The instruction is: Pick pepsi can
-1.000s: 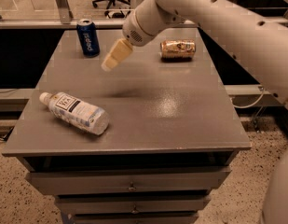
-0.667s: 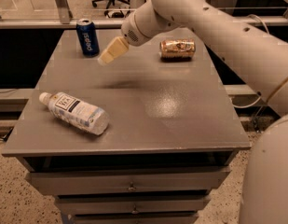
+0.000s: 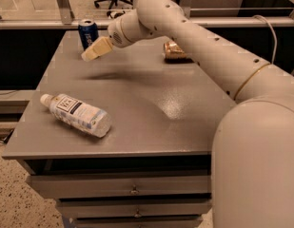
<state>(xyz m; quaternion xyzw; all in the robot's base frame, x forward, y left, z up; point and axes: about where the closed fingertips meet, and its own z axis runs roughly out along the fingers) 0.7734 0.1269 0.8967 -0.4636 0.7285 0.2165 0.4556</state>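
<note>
The pepsi can (image 3: 88, 33) is dark blue with a silver top and stands upright at the far left corner of the grey table (image 3: 151, 122). My gripper (image 3: 91, 52) has tan tips and hovers above the table just in front of the can, slightly to its right and close to it. It holds nothing that I can see. My white arm reaches in from the right and crosses the far half of the table.
A gold can (image 3: 174, 51) lies on its side at the far right, partly hidden behind my arm. A clear plastic bottle (image 3: 76, 114) with a white cap lies on its side at the near left. Drawers sit below the table front.
My gripper has moved left and a little forward, closer to the pepsi can. The can, the bottle and the gold can have not moved.
</note>
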